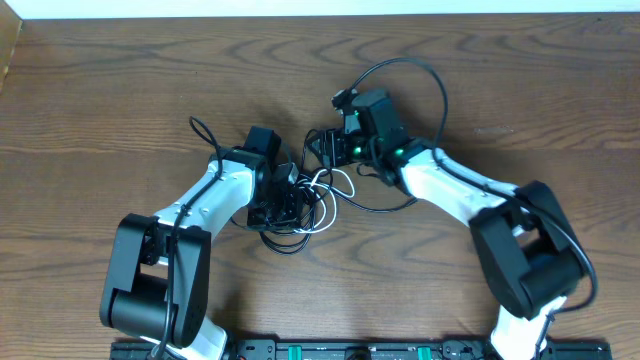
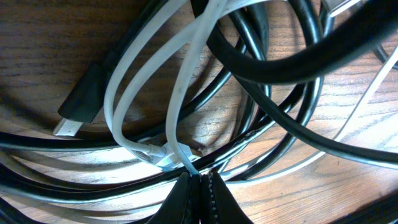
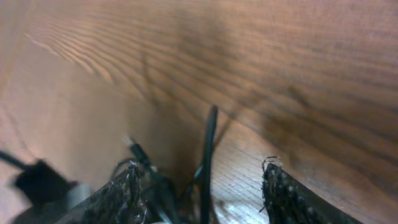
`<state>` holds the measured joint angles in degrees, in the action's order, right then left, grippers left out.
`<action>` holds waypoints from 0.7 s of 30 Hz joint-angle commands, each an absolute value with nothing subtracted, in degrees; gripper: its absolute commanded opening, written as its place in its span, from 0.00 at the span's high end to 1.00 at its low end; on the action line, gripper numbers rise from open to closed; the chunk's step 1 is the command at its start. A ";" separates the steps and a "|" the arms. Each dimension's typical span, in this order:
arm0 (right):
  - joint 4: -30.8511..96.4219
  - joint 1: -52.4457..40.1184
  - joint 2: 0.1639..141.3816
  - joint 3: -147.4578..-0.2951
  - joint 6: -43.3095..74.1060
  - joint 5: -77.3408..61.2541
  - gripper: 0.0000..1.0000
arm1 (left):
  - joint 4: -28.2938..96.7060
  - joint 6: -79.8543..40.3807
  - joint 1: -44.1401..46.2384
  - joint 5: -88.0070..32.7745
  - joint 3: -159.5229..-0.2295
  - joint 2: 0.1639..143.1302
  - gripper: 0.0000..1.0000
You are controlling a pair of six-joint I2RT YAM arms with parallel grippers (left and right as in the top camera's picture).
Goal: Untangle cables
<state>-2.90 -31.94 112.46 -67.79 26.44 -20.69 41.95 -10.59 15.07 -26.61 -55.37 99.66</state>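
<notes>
My L arm (image 1: 205,200) comes in from the lower left over the wood table (image 1: 100,90). My L pincer (image 1: 288,205) sits low on the left side of the cable tangle (image 1: 300,232), which lies near mid-table.

In the L wrist view, the L pincer (image 2: 199,193) is clenched. Its tips are pressed together on the white cable (image 2: 177,93), right where it meets the crossing black cables (image 2: 261,134). From my tips the white cable runs up & away as a narrow loop. Left of that loop a black plug (image 2: 84,102) w/ a metal tip lies flat on the wood. One black strand arcs across the top right, closest to the lens.

Overhead, the white cable (image 1: 340,185) shows as small loops btwn my two pincers, mixed w/ black strands. Just above & right of it, my R pincer (image 1: 330,148) points left at the tangle's upper right side.

In the R wrist view, the R pincer (image 3: 202,186) is released, w/ fingers (image 3: 124,193) well apart. A thin black cable (image 3: 209,143) stands btwn them & seems to touch neither. A blurry dark object (image 3: 40,180) sits at far left; can't tell what it is.

A black cord loop (image 1: 440,85) swings from the R pincer's housing up & right, then back down toward my R arm (image 1: 450,185).
</notes>
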 commanded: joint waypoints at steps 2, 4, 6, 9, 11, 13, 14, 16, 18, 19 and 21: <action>-6.96 -32.47 116.51 -68.12 25.65 -17.93 0.47 | 41.98 -10.00 15.20 -25.39 -55.59 99.13 0.92; -8.27 -32.12 116.71 -68.14 25.65 -18.20 0.83 | 41.91 -11.38 15.20 -22.28 -55.59 99.13 0.92; -9.43 -31.18 115.77 -68.14 25.65 -20.27 0.99 | 41.95 -12.91 15.20 -18.15 -55.59 99.13 0.92; -10.00 -28.60 112.36 -68.16 25.65 -25.78 0.99 | 41.95 -16.14 15.20 -11.16 -55.59 99.13 0.92; -9.08 -26.72 109.16 -68.16 25.65 -28.86 0.99 | 41.91 -18.57 15.20 -6.79 -55.59 99.15 0.92; -7.57 -25.10 105.49 -68.14 25.63 -31.46 0.99 | 41.47 -20.38 15.20 -4.62 -55.53 99.22 0.92; -6.48 -24.45 103.37 -68.14 25.61 -32.45 0.99 | 40.69 -20.80 15.20 -4.40 -55.27 99.24 0.92; -3.73 -23.64 98.96 -68.14 24.53 -33.93 0.99 | 38.57 -21.23 15.20 -4.38 -54.39 99.24 0.92; -1.52 -23.62 95.90 -68.14 23.22 -34.26 0.99 | 36.18 -22.09 15.20 -4.40 -53.10 99.26 0.92; -0.01 -23.62 94.02 -68.14 22.57 -34.22 0.99 | 34.81 -22.96 15.18 -4.40 -52.21 99.26 0.92; 2.37 -23.57 90.98 -68.14 21.52 -34.20 0.99 | 32.03 -23.79 15.20 -4.40 -50.22 99.29 0.92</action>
